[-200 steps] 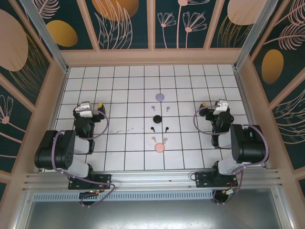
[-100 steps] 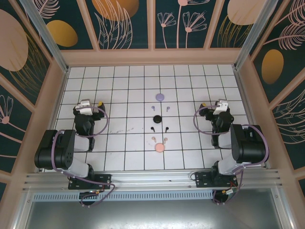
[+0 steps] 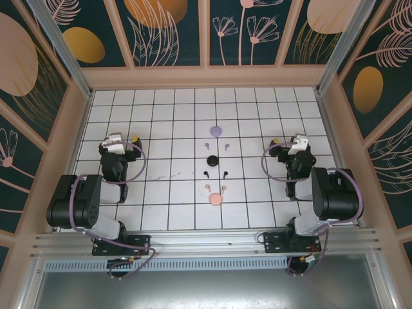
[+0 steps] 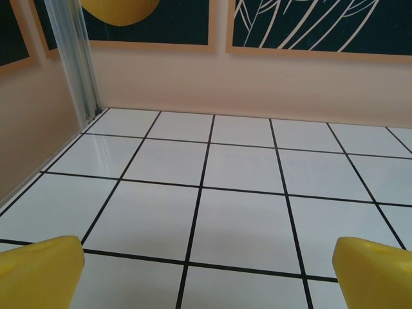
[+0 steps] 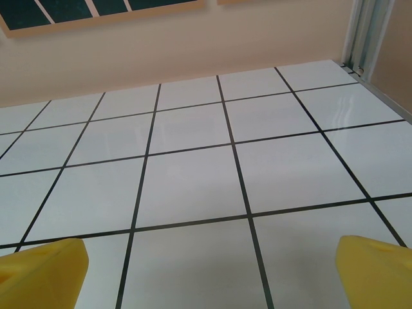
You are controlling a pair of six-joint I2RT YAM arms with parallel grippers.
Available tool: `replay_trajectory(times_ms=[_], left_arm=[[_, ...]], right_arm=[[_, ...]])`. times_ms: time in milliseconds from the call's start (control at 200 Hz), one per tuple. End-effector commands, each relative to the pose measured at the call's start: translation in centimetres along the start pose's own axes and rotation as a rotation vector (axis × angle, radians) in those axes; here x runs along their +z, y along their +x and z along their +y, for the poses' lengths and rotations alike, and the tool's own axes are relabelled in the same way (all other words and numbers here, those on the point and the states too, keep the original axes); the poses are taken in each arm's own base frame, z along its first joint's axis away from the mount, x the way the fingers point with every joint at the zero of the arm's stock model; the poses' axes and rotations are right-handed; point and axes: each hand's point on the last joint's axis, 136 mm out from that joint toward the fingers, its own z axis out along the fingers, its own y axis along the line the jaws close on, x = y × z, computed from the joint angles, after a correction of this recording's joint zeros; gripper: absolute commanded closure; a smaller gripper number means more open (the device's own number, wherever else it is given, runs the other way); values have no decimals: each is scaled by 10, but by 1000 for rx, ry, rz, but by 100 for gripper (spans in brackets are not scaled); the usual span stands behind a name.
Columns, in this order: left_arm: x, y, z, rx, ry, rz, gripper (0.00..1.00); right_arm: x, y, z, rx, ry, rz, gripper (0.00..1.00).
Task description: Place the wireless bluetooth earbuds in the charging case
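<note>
The earbuds lie in three pairs down the middle of the tiled floor in the top view. The lilac buds [image 3: 207, 145] sit below a round lilac disc [image 3: 216, 130]. A black pair [image 3: 206, 174] lies below a black disc [image 3: 211, 160]. Two pink buds [image 3: 207, 187] rest just above a pink disc [image 3: 215, 200]. My left gripper [image 3: 122, 138] is far left of them and my right gripper [image 3: 288, 140] far right. Each one, left gripper [image 4: 206, 277] and right gripper [image 5: 206, 277], stands open over bare tiles, with yellow fingertips [image 4: 38, 267] [image 5: 380, 270] at the frame corners.
Peach walls [image 3: 206, 77] with aluminium posts [image 4: 80, 64] enclose the white tiled floor [image 3: 174, 116]. The left wrist view faces the far left corner, and the right wrist view faces the far right corner [image 5: 360, 38]. Both arm bases [image 3: 77, 206] stand at the near edge.
My left gripper has barely moved. The right arm and all buds and discs have stayed put.
</note>
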Motion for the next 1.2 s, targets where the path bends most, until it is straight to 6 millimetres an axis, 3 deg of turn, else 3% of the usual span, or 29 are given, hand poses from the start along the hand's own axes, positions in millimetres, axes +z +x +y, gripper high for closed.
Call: replay_trajectory(times_ms=[0,125,220,315,430,510,626,711,831,1001,1196], left_arm=[[3,-4,1,-15,-3,-10,1],[2,-9,-4,-2,21,-12,4],[14,-20,-2,-2,-4,48,3],[20,-33,-2,13,-14,86,1],[18,-57,-6,-27,1,82,1],[14,-70,-11,-102,25,79,1],[8,-81,-21,-264,65,120,1],[5,-79,-30,-391,100,183,1],[1,-73,-49,-535,178,283,1],[-15,-68,-70,-617,236,313,1],[-28,-45,-97,-600,272,403,1]], right_arm=[[3,-15,1,7,-18,-46,1],[1,-19,-8,21,56,-61,1],[2,-36,-22,56,167,-33,1],[-4,-58,-23,94,204,-2,1],[-18,-88,-18,229,203,11,1],[-35,-95,-30,418,282,5,1],[-40,-100,-2,470,145,73,1],[-43,-86,22,460,111,199,1],[-56,-54,70,420,28,407,10],[-100,7,140,374,-66,688,16],[-154,57,199,277,-84,879,18]])
